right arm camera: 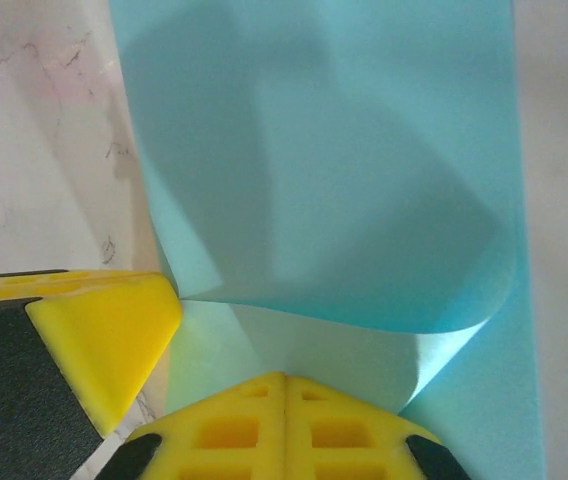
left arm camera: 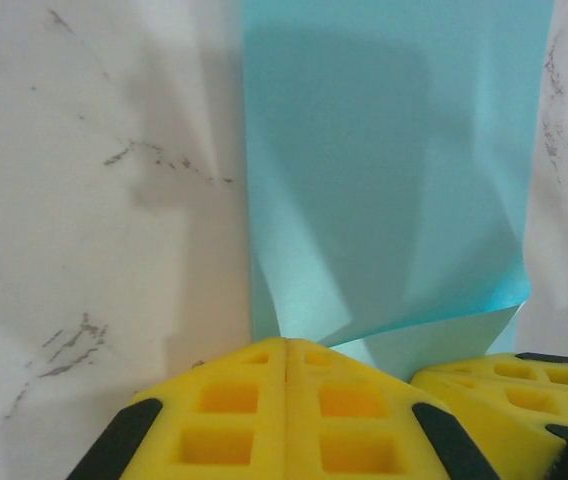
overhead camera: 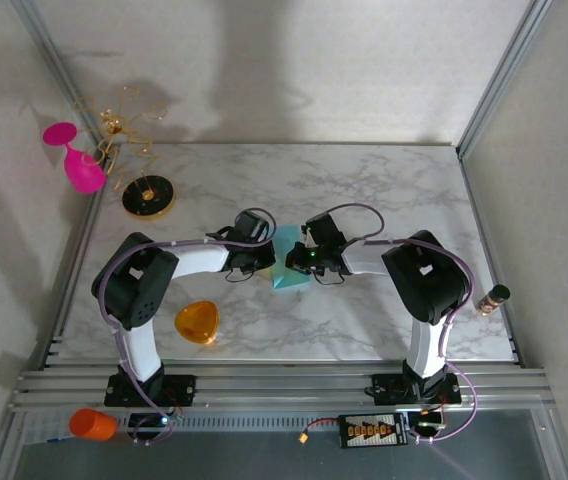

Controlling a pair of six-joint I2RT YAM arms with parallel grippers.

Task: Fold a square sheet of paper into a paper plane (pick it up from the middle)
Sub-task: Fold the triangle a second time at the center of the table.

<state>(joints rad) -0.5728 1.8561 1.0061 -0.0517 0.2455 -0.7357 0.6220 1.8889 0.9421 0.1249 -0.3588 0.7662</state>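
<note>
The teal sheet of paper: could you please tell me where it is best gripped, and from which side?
The teal sheet is probably best pinched at its lifted, curling edge, approached low from that edge's side: there it rises off the table, offering fingers something to close on. The left gripper and right gripper are shut on it there.

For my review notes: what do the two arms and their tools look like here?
The left arm and right arm are built alike, with white links, bulky black joints and purple cables running along them. The left tool and right tool have yellow fingers moulded with rectangular pockets and fitted with black corner pieces.
</note>
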